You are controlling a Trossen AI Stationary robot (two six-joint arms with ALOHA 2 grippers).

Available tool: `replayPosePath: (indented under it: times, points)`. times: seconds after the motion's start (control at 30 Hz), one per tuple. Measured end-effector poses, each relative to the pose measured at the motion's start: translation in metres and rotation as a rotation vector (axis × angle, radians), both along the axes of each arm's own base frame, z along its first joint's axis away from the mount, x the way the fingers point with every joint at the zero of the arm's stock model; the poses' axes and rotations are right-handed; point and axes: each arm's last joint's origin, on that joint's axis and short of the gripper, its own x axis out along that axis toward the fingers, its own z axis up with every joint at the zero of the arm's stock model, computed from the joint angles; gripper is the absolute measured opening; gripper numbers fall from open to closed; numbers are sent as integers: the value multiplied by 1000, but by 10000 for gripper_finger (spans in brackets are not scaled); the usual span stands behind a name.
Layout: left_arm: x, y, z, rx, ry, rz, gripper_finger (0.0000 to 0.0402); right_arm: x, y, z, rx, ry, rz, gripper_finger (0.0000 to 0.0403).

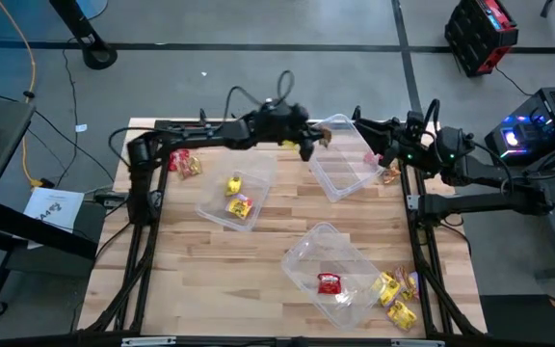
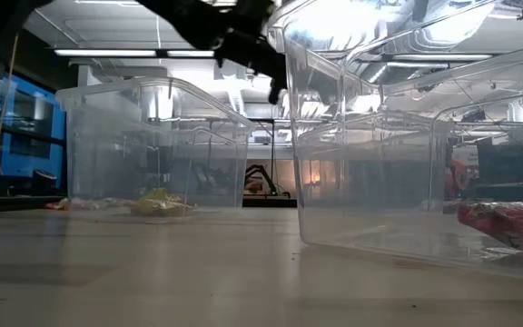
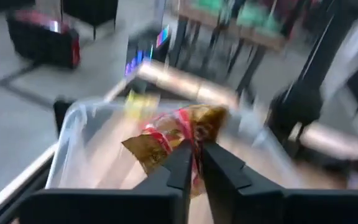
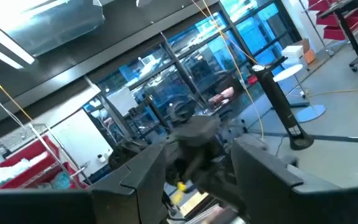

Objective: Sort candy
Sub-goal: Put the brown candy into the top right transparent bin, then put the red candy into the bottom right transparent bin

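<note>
My left gripper [image 1: 310, 143] is stretched out from the table's left and hangs over the far-left corner of the far clear tub [image 1: 347, 166]. It is shut on a brown-gold candy with red print [image 3: 178, 134], which also shows in the high view [image 1: 324, 137]. In the low view the left gripper [image 2: 275, 80] hangs high above the tubs. My right gripper [image 1: 366, 130] is open and raised near that tub's far right corner, touching nothing. Yellow candies [image 1: 236, 196] lie on the floor of the left tub [image 1: 210, 204], and a red candy [image 1: 329, 282] lies in the near tub [image 1: 302, 253]. My left gripper pinches the brown-gold candy between its two fingers [image 3: 224, 175], on the wrapper's lower edge [image 3: 191, 149]. The fingers come slanting down from the table's left. The candy is lifted clear above the far tub and sticks out past the fingertips.
Loose candies lie on the table in three heaps: red and gold ones at the far left [image 1: 187, 164], a few by the right arm [image 1: 389, 173], and yellow ones at the near right corner [image 1: 397, 299]. Bare wood [image 1: 200, 280] shows at the near left.
</note>
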Motion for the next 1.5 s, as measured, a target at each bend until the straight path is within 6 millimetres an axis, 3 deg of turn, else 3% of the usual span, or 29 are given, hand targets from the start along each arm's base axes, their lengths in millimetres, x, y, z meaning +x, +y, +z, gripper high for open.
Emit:
replayPosePath:
  times: [0.2,0.3,0.43,0.63,0.8,0.93,1.17,1.37,1.5]
  points:
    - [3,2,22,114,242,-59,113,0,0,0,-3,3,1,177]
    - [-17,1,36,139,399,-6,149,0,0,0,-3,5,2,177]
    - [-67,13,57,181,628,307,173,1,0,-3,1,34,3,177]
    - [-166,46,68,58,700,698,176,2,0,-9,17,93,8,177]
    - [-243,69,35,-170,735,933,176,2,0,-10,36,97,11,177]
    - [-275,80,-8,-362,757,1006,170,2,0,-10,36,97,11,177]
    - [-280,93,-69,-443,685,1109,164,2,0,-10,41,94,11,177]
    - [-285,105,-112,-525,813,1136,163,2,0,-10,76,77,18,177]
    - [-278,117,-124,-487,851,1129,158,2,0,-10,98,66,23,177]
